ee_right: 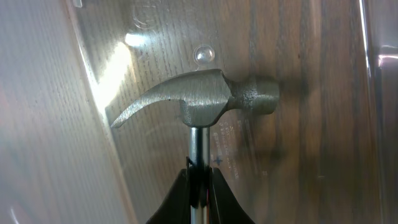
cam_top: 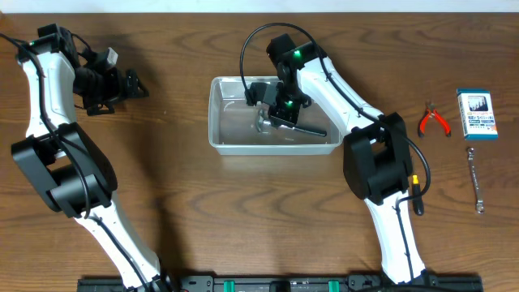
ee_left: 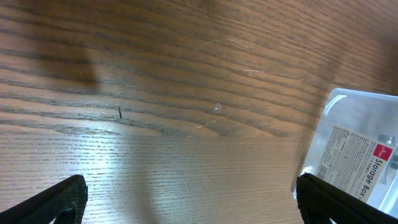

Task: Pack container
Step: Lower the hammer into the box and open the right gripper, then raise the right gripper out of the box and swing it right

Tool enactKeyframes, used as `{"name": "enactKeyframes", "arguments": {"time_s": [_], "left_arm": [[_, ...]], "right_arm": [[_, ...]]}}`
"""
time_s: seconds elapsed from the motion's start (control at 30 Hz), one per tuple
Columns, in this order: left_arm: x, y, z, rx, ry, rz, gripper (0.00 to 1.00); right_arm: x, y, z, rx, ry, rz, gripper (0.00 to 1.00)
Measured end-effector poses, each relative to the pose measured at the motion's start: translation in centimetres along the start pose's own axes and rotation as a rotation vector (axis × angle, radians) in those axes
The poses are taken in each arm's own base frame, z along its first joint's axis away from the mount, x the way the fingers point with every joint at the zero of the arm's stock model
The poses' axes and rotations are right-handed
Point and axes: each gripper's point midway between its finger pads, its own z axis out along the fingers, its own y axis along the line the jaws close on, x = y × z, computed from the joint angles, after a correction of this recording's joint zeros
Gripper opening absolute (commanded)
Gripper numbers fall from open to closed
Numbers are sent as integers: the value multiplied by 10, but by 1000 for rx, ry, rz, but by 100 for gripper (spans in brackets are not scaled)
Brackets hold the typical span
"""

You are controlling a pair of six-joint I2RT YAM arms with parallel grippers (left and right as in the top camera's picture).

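- Step in hand: the right arm's fingers point(ee_right: 177, 202), clamped on the shaft of a steel claw hammer point(ee_right: 205, 99), hold it inside the clear, round-cornered plastic tub point(cam_top: 217, 122) on the wood-grain counter point(cam_top: 178, 203).
- Next move, probably: release, then withdraw upward.
- The left arm's fingers point(ee_left: 59, 199): spread wide, empty.
- Hammer head: dull, pitted metal; tub: glossy.

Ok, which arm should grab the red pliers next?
Right. The pliers lie on its side, past the container; its jaws only need to release the hammer. The left arm is far across.
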Motion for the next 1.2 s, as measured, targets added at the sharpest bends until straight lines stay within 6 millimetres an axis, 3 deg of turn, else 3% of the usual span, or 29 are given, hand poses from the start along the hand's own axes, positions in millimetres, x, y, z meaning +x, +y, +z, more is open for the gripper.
{"name": "enactKeyframes", "arguments": {"time_s": [0.63, 1.1, 1.13, 1.2], "left_arm": [[0, 0, 0, 0, 0, 0, 98], [0, 0, 0, 0, 0, 0, 98], [0, 0, 0, 0, 0, 0, 98], [0, 0, 0, 0, 0, 0, 98]], "right_arm": [[-1, -1, 0, 5, -4, 5, 10], [-2, -2, 0, 6, -7, 18, 29], [-2, -2, 0, 7, -9, 22, 36], [-3, -2, 0, 9, -12, 37, 68]]}}
